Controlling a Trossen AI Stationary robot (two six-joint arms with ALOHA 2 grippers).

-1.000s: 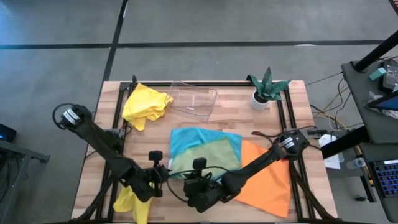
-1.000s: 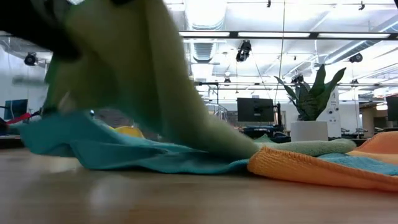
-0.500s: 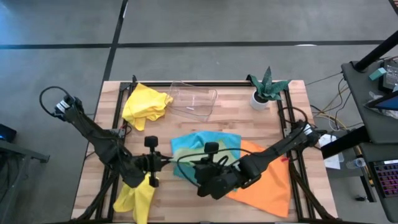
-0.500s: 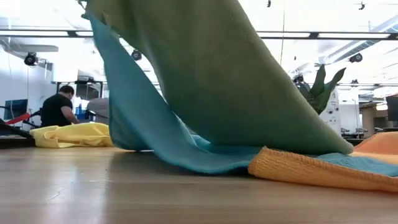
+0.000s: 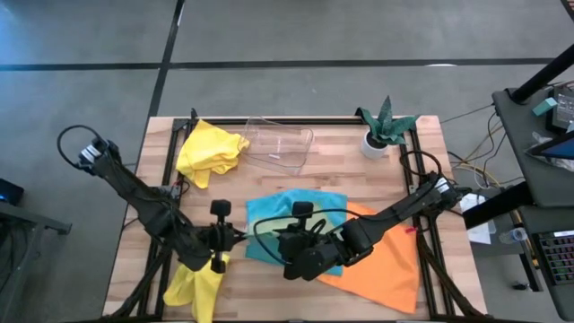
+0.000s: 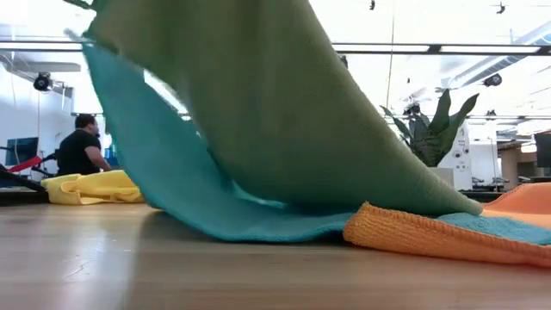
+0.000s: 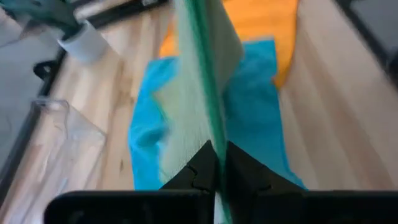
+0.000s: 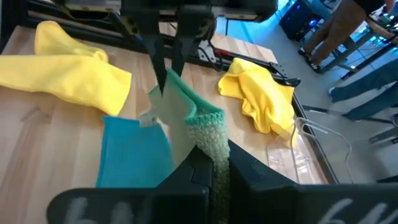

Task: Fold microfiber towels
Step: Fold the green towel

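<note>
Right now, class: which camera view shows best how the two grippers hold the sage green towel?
The right wrist view: the right gripper and left gripper each pinch an edge of the sage green towel. The left wrist view shows one pinch only, the low view only hanging cloth, and the high view mostly hides it under the arms.

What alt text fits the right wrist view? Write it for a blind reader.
The right pincer pinches the sage green towel, its far corner held by the left pincer. Under it lies the turquoise towel, with two yellow towels on the wooden table.
</note>
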